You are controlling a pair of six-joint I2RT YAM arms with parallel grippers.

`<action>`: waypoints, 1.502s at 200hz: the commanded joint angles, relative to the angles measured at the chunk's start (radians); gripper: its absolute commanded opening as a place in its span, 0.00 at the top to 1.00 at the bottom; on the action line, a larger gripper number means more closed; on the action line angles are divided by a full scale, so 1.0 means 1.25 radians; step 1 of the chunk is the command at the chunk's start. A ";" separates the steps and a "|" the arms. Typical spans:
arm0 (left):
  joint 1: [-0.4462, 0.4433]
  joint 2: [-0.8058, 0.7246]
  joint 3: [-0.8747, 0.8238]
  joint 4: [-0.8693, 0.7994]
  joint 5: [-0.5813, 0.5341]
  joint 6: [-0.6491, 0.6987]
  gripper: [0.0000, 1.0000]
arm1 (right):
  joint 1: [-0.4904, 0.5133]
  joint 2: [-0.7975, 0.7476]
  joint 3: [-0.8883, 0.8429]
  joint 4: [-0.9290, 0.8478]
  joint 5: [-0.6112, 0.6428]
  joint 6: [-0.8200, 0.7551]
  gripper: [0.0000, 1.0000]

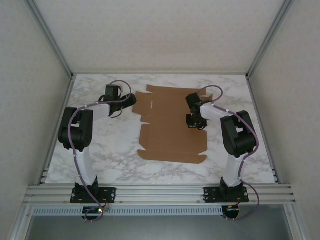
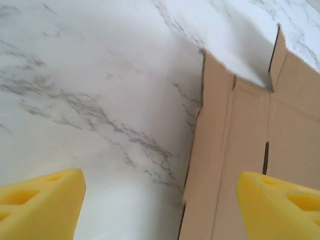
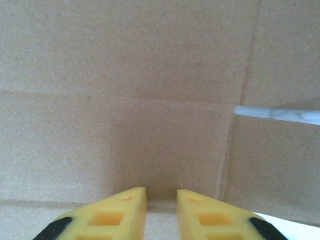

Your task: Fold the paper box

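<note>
Left gripper (image 2: 159, 200) hovering spread over left edge of flat brown die-cut cardboard sheet (image 1: 170, 125); right gripper (image 3: 161, 210) nearly closed, holding nothing, above centre-right panel. Sheet likely light, stiff, springy; grip flap edges.

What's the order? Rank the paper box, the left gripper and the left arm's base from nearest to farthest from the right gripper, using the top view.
1. paper box: directly under the right gripper, in the middle.
2. left gripper: across the box, at its left edge.
3. left arm's base: at the near left, farthest.
</note>
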 commanded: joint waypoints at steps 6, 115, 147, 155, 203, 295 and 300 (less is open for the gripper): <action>0.010 0.035 0.072 -0.049 0.102 0.054 0.22 | 0.028 -0.003 -0.031 -0.017 -0.080 -0.046 0.78; 0.044 0.115 0.100 -0.049 0.325 0.046 0.77 | 0.033 -0.036 -0.014 -0.024 -0.091 -0.045 0.79; 0.038 0.067 0.058 -0.025 0.237 0.073 1.00 | 0.033 -0.078 0.010 -0.037 -0.101 -0.035 0.75; 0.034 0.043 0.039 -0.006 0.215 0.084 1.00 | 0.033 -0.101 0.021 -0.041 -0.109 -0.030 0.73; 0.009 -0.105 -0.123 0.264 0.180 0.086 1.00 | 0.022 -0.173 0.214 -0.125 -0.169 0.084 0.29; -0.109 -0.289 -0.366 0.561 0.067 0.297 1.00 | -0.037 0.044 0.672 -0.381 -0.206 0.626 0.22; -0.110 -0.296 -0.374 0.572 0.059 0.298 1.00 | -0.044 0.042 0.660 -0.363 -0.224 0.655 0.20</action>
